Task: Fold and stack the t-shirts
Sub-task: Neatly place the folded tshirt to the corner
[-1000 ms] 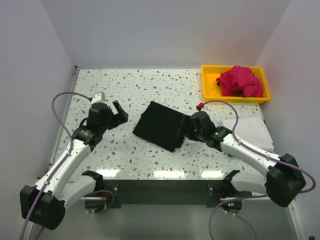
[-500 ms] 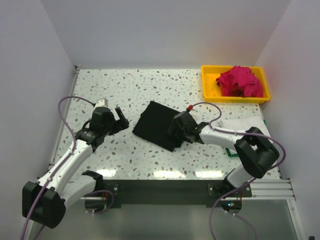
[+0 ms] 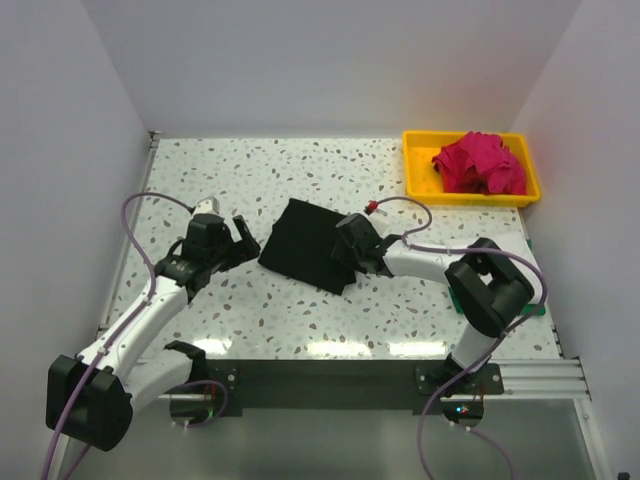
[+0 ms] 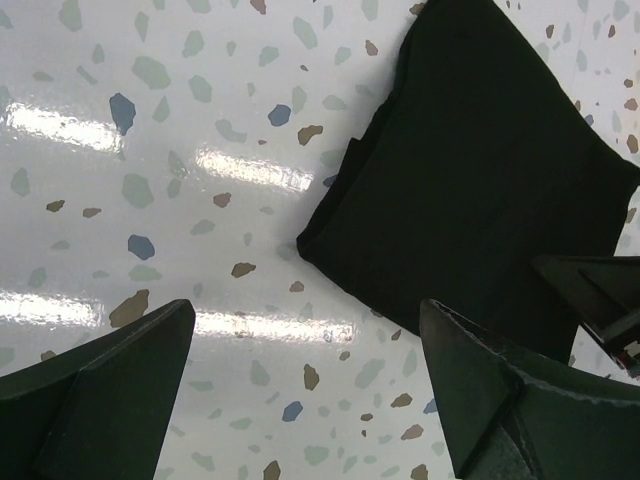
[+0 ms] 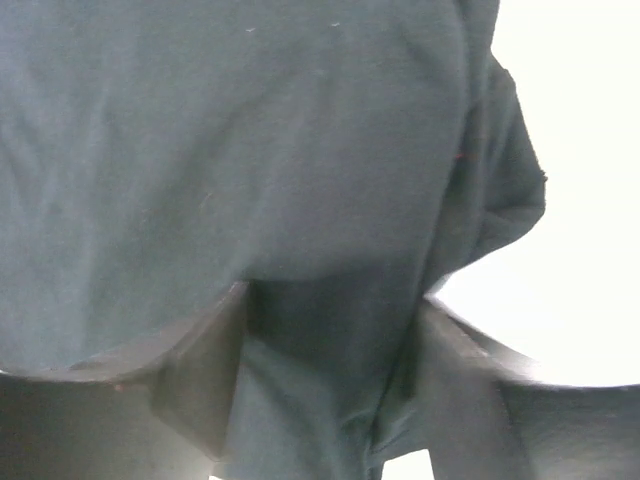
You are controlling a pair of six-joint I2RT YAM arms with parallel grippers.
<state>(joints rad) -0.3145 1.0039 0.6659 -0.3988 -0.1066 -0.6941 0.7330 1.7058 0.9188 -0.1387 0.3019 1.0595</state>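
Note:
A folded black t-shirt (image 3: pixel 303 245) lies mid-table; it also shows in the left wrist view (image 4: pixel 480 170) and fills the right wrist view (image 5: pixel 250 150). My right gripper (image 3: pixel 347 250) rests low on the shirt's right edge. Its jaws stand apart with bunched black cloth between them (image 5: pixel 335 300). My left gripper (image 3: pixel 240 236) is open and empty, just left of the shirt and above bare table (image 4: pixel 305 310). A magenta t-shirt (image 3: pixel 480 162) lies crumpled in the tray. A white t-shirt (image 3: pixel 508 252) lies flat at the right, partly under my right arm. A green sliver (image 3: pixel 536 311) shows by its near edge.
The yellow tray (image 3: pixel 415 190) stands at the back right corner. White walls close in the left, back and right sides. The right arm's elbow (image 3: pixel 490 290) sits over the near right of the table.
My right gripper has moved left and the black shirt has slid left with it, while the right arm folded in. My left gripper shifted slightly nearer the shirt.

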